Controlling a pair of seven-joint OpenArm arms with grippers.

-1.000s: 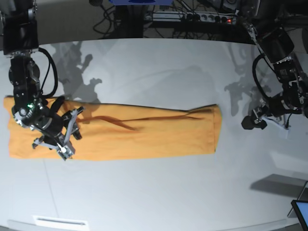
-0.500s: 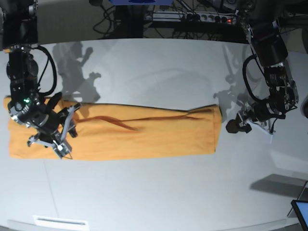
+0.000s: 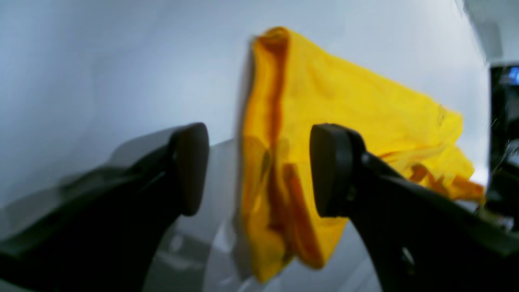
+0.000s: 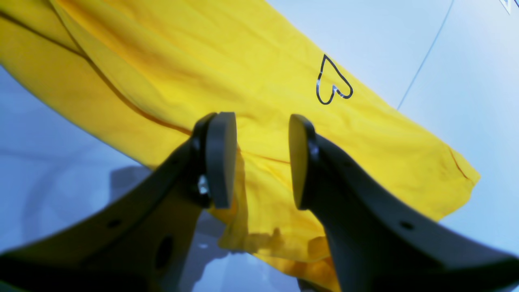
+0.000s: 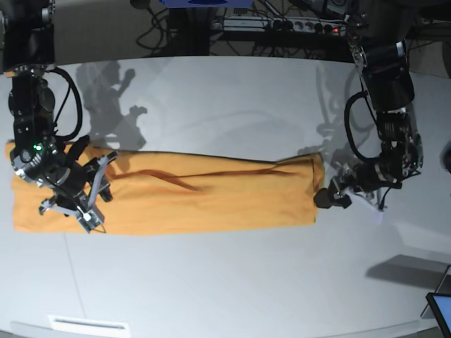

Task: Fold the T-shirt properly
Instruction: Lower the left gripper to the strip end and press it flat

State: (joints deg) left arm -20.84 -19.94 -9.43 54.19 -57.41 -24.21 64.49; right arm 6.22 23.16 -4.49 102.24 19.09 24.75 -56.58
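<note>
The T-shirt (image 5: 211, 201) lies as a long orange-yellow strip across the table. In the right wrist view the T-shirt (image 4: 202, 73) shows its dark heart outline (image 4: 332, 81). My right gripper (image 5: 90, 201) hangs over the strip's left part. Its jaws (image 4: 259, 160) stand open, with cloth showing below the gap. Just off the right end of the strip is my left gripper (image 5: 325, 198). It is open (image 3: 259, 170), and the folded edge of the T-shirt (image 3: 275, 162) sits just ahead, between its fingers (image 3: 190, 168).
A power strip and cables (image 5: 282, 24) run along the table's back edge. A screen corner (image 5: 440, 310) pokes in at the bottom right. A white label (image 5: 88, 325) lies at the front left edge of the pale grey table (image 5: 225, 282).
My left gripper has moved leftward from off the cloth up to the T-shirt's right end. My right gripper has shifted slightly left over the strip. Both openings are unchanged.
</note>
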